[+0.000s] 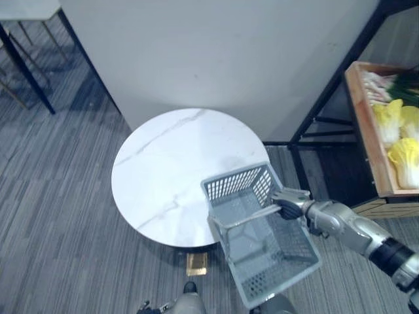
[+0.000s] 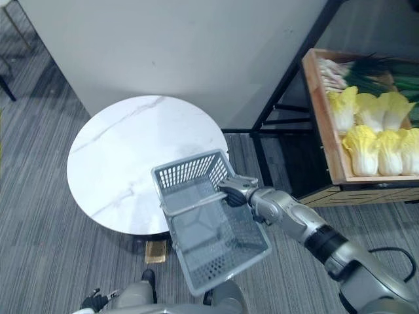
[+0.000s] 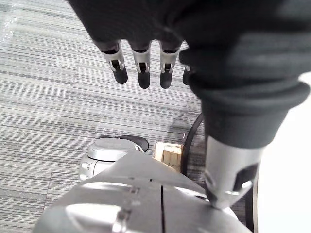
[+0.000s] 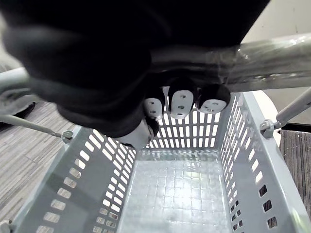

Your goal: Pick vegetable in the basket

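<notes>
Cabbages (image 2: 363, 150) side by side in a wooden crate (image 2: 380, 179) on a shelf, well to the right of the basket (image 1: 239, 184) and further from the robot. Long axes roughly pointing away from it. Nothing inside the basket yet, judging by its bare floor in the right wrist view. Basket partly over the near edge of the round table (image 1: 163, 163), carried by its handle (image 1: 252, 217). Right hand (image 1: 291, 204) curled round that handle: nearer to the crate, but busy. Left hand (image 3: 141, 68) hanging low on the other side, fingers straight, holding nothing. Probably needed: bringing the basket closer to the crate, then reaching across with the free hand.
</notes>
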{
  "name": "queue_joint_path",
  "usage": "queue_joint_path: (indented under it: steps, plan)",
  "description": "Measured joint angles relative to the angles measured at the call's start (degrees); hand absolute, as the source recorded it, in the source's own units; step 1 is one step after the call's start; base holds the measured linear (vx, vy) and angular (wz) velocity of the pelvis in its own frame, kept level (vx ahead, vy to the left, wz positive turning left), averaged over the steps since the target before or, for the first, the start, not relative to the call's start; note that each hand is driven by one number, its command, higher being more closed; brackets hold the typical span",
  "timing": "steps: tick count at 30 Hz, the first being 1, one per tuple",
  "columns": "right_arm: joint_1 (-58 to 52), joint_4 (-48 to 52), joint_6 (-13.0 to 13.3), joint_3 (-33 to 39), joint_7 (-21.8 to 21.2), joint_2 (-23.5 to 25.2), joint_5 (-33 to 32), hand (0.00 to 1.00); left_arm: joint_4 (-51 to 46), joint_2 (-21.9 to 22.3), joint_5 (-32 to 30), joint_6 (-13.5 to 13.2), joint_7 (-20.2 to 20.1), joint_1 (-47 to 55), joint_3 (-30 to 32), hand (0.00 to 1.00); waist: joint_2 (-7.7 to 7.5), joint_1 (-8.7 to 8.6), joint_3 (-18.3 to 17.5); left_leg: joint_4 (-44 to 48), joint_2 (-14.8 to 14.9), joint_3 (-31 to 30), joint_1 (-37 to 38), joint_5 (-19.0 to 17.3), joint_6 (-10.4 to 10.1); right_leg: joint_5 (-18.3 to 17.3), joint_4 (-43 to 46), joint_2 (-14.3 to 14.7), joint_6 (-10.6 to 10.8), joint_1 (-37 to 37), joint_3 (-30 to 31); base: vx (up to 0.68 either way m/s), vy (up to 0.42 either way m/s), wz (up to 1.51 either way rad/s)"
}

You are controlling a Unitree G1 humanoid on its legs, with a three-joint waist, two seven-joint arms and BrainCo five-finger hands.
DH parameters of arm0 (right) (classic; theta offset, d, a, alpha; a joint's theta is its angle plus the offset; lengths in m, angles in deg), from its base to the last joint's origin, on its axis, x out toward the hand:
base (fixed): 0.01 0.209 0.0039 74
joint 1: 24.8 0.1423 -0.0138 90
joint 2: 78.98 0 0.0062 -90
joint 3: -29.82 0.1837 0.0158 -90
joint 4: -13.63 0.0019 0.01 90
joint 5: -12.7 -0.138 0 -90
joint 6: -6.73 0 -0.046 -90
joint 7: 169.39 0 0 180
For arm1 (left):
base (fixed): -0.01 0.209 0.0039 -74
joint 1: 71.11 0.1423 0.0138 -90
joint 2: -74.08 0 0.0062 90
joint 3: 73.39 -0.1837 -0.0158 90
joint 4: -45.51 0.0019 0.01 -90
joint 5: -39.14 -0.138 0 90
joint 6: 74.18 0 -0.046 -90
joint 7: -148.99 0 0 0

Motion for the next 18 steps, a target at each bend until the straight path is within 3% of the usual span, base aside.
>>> queue_joint_path:
  steps: [10, 14, 18]
  plan:
    - [-7.72, 1.59, 0.44, 2.04, -1.03, -1.77, -0.51, 1.00, 0.03, 0.97, -0.27, 0.35, -1.12, 3.36, 1.71, 0.00, 2.25, -0.61, -3.93, 0.18, 2.74, 4.09, 3.28, -1.17, -1.01, -0.05, 0.06, 2.84, -0.03, 0.75, 3.76, 0.02, -0.033, -0.24]
    - [-11.30, 0.37, 0.47, 4.79, -0.22, -1.68, 0.06, 1.00, -0.16, 1.21, -0.27, 0.35, -1.11, 3.70, 2.05, 0.00, 3.30, -0.71, -4.17, 8.17, 5.35, 4.75, 3.08, -6.17, -1.30, -0.42, 1.57, 5.01, -0.63, 2.85, 4.58, 0.01, 0.029, -0.17]
    - [-15.95, 0.32, 0.38, 11.68, 1.26, -1.68, 2.36, 1.00, -0.35, 1.07, -0.37, 0.35, -1.06, 3.64, 0.81, 0.00, 3.75, -1.55, -3.83, 14.03, 4.95, 7.86, 2.13, -9.77, 0.27, -2.22, 9.05, 4.37, 0.00, -1.14, 8.72, -0.06, 0.111, -0.35]
